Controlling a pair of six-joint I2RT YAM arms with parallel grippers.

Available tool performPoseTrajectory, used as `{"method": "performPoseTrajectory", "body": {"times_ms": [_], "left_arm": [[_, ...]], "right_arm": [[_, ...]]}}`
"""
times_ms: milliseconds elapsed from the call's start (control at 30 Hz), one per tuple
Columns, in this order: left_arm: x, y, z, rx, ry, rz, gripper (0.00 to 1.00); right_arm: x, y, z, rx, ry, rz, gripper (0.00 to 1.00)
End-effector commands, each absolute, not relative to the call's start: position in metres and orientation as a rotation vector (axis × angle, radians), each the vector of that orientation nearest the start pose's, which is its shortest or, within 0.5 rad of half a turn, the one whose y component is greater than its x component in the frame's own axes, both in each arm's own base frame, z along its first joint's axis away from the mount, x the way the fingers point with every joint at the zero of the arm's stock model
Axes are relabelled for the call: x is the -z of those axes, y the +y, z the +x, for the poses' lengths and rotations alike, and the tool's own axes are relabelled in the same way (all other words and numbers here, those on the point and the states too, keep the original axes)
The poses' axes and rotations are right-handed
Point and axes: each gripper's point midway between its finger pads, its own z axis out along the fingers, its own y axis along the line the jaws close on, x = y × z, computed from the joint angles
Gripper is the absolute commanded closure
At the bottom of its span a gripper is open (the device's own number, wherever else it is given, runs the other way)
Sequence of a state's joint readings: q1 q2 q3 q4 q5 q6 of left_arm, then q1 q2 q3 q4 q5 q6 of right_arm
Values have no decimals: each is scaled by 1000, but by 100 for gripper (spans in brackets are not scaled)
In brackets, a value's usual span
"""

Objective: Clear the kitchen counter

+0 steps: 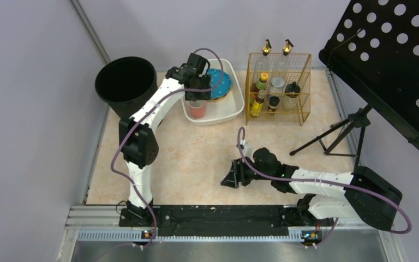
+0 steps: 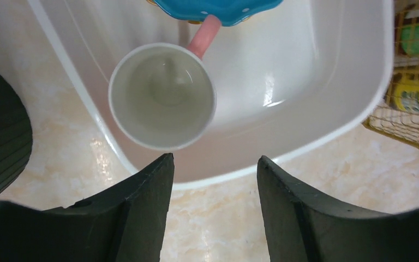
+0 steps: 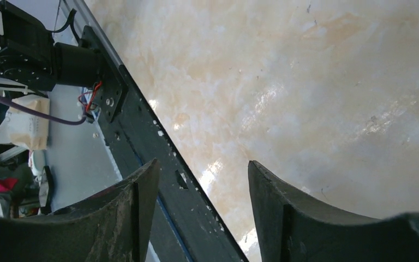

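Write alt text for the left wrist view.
A white-lined mug with a pink handle stands in the white basin, beside a blue dotted dish. The left gripper hangs above the basin's near rim, black fingers spread open, holding nothing; a yellow wire rack shows at right.

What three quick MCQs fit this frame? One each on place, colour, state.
1. Where is the mug?
A. in the white basin
B. in the black bin
C. in the wire rack

2. What colour is the plate in the basin?
A. red
B. blue
C. black

3. How are the left fingers?
A. shut on the mug
B. open, holding nothing
C. shut on the plate

Key:
1 A: the basin walls surround the mug in the left wrist view.
2 B: its dotted rim is blue.
3 B: the fingers are spread, with only counter and basin rim between them.
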State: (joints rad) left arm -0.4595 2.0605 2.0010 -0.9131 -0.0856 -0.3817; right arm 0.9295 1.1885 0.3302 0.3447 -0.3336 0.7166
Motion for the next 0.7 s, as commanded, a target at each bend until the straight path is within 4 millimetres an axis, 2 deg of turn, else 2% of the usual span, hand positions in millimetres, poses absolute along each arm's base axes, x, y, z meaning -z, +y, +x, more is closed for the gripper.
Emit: {"method": "performPoseTrajectory", "body": {"times_ms": [0, 100, 233, 267, 333, 400, 433, 533, 667], "left_arm": [[-233, -223, 438, 281, 2381, 105, 36], [-248, -221, 431, 295, 2339, 114, 33], [-263, -224, 415, 331, 2294, 132, 29], [-266, -226, 410, 343, 2282, 141, 14], [-273, -229, 401, 365, 2246, 163, 2], [-278, -232, 388, 378, 2224, 193, 1], [-281, -233, 381, 383, 2211, 206, 1], [-287, -233, 359, 399, 2175, 225, 1], [-286, -226, 333, 431, 2160, 212, 1]], "right_arm": [[-95, 307, 132, -1229, 2215, -518, 38], [-100, 302, 137, -1176, 2204, -517, 29], [-110, 294, 147, -1094, 2178, -496, 26], [-113, 292, 149, -1078, 2169, -492, 25], [-118, 289, 153, -1048, 2160, -485, 17], [-123, 286, 156, -1022, 2154, -482, 4], [-126, 285, 157, -1010, 2149, -482, 1], [-131, 279, 162, -957, 2145, -473, 1], [-138, 270, 168, -894, 2149, -441, 1]]}}
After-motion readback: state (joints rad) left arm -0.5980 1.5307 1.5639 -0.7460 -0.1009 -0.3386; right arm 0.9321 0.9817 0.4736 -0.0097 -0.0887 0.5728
